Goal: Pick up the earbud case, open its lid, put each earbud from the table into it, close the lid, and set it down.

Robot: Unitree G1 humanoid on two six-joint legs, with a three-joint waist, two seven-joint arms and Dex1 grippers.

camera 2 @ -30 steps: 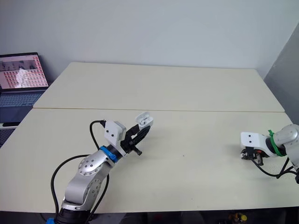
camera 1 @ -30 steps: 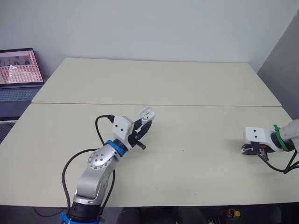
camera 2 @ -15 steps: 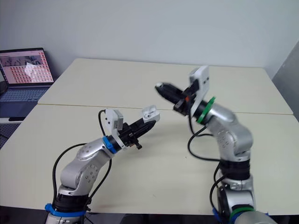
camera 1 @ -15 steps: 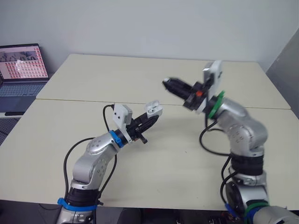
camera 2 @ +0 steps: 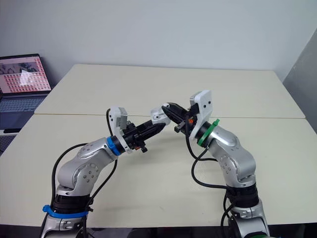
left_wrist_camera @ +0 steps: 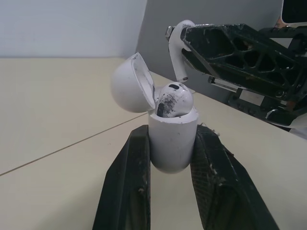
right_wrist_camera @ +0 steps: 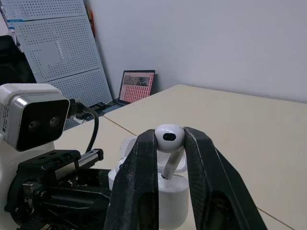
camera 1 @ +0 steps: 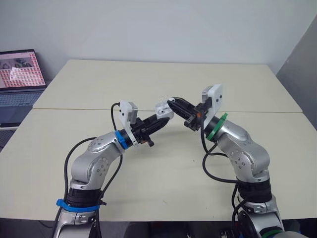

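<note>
Pale table beneath both arms. One earbud case, clamped by the left gripper above the table, stands along its fingers, mouth toward the right gripper, lid swung open. Two earbuds: a seated earbud inside the case, and a held earbud pinched by the right gripper just above the case, stem pointing toward it.

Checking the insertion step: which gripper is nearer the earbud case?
Left. The left gripper clamps the earbud case between its fingers; the right gripper holds an earbud right at its open top.

Open case, earbud inside, second earbud above
</note>
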